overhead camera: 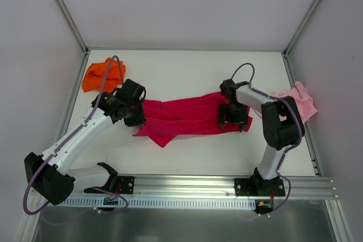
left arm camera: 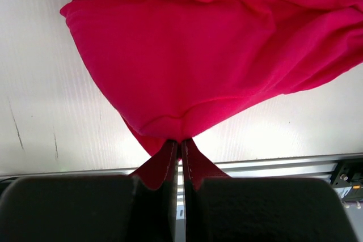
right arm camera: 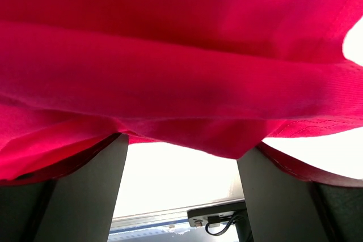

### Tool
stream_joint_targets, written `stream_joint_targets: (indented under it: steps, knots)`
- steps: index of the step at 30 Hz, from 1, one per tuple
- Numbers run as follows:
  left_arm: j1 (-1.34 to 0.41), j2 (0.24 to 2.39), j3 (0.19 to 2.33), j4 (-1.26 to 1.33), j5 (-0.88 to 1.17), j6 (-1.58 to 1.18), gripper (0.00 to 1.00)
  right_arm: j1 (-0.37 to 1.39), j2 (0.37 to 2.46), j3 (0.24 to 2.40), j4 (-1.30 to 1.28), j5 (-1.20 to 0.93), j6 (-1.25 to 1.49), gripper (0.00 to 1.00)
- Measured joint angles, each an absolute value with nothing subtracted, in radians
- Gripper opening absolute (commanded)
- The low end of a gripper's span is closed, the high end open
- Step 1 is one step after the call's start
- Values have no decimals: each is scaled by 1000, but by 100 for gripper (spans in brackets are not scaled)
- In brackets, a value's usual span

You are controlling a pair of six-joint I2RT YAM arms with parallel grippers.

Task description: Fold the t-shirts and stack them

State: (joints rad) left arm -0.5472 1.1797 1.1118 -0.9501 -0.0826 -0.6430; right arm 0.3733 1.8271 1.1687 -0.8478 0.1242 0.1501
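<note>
1. Step in hand: I'm getting the crimson red cloth t-shirt [overhead camera: 181, 118] spread out ahead of a first fold. It's a bunched, wrinkled strip, so I judge that no fold is made yet.
2. Where it is: mid-way across the white table [overhead camera: 187, 72], running left to right between my two grippers. One flap points toward the near edge.
3. My left gripper [left arm camera: 180, 144] has its jaws pressed together on the shirt's left end. In the left wrist view the cloth narrows to a point right where it goes between them. That's a firm pinch.
4. My right gripper [right arm camera: 181, 154] is at the shirt's right end with its fingers [right arm camera: 85, 196] spread wide. In the right wrist view the cloth drapes across them from above, and bright table shows through the gap. Nothing is clamped, as far as I can see.
5. Other shirts: the bright orange cloth t-shirt [overhead camera: 102, 75] is crumpled in the far-left corner, well apart. The pale pink cloth t-shirt [overhead camera: 300, 101] is crumpled at the right edge, beside my right arm and not touching the crimson one. Neither is folded, and there's no stack anywhere.
6. Progress, my call: early. It's the first shirt of three and it isn't flat.
7. Next move, my call: the right fingers need to close on the right-end edge. Then both arms draw apart to tension the cloth and lay it flat.
8. It calls for catching an actual hem or corner, not a loose wad, and I can't tell from here which layer hangs between the fingers. The pull has to stay gentle so the left pinch doesn't slip.
</note>
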Motion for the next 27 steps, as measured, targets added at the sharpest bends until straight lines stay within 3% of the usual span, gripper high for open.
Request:
stream_joint_targets:
  steps: [8,10,11,14,18,25,27]
  knots:
    - [-535,1196,1112,-947,-81,-638,0,346,1824,1182,-833,145,181,76]
    - [-535,1200,1112,-947,-81,-637,0,343,1824,1196,-825,157,183,68]
    - [-535,1202,1112,-947,-81,-636,0,342,1824,1203,-821,161,183,57]
    - [-535,1203,1112,-946,-81,-635,0,342,1824,1214,-813,170,181,41]
    - [-527,1203,1112,-941,-80,-631,0,342,1825,1213,-812,175,183,35]
    - [-515,1203,1112,-939,-79,-613,0,342,1825,1214,-813,178,179,3]
    - [-515,1203,1112,-939,-78,-609,0,341,1825,1214,-817,171,179,1]
